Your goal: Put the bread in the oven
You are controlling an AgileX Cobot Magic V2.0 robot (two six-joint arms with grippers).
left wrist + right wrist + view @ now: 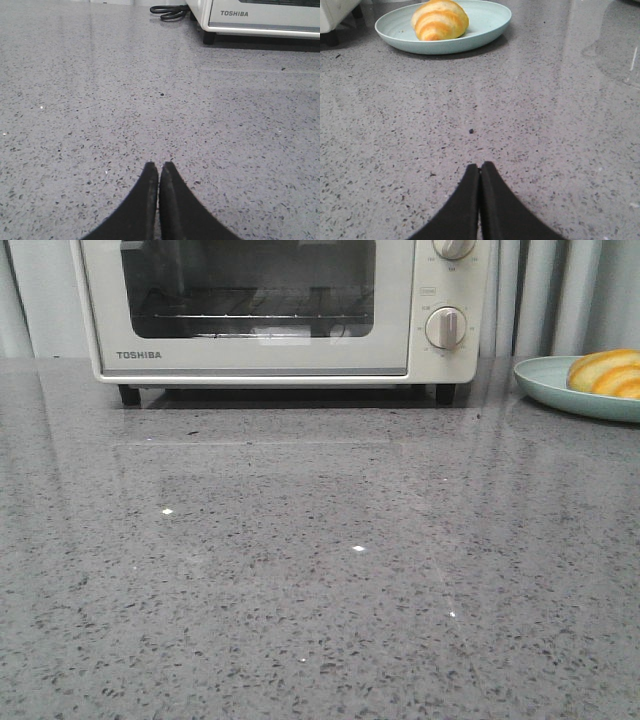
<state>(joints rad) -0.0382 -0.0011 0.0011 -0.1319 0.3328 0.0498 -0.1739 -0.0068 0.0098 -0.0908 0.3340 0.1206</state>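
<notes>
"TOSHIBA" on closed oven (270,310) door.

You have a grey speckled worktop (320,580), glossy, with small bright glints. The oven (280,310) stands on dark feet at its far edge, door shut. A pale green plate (560,390) sits at far right. A black cable (167,11) lies beside the oven.

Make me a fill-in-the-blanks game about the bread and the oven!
1. The bread lies on a pale green ____.
2. The oven has its door ____.
3. The brand name on the oven door reads ____.
4. The left pincer and right pincer are both ____.

Missing words: plate; closed; TOSHIBA; shut
</notes>
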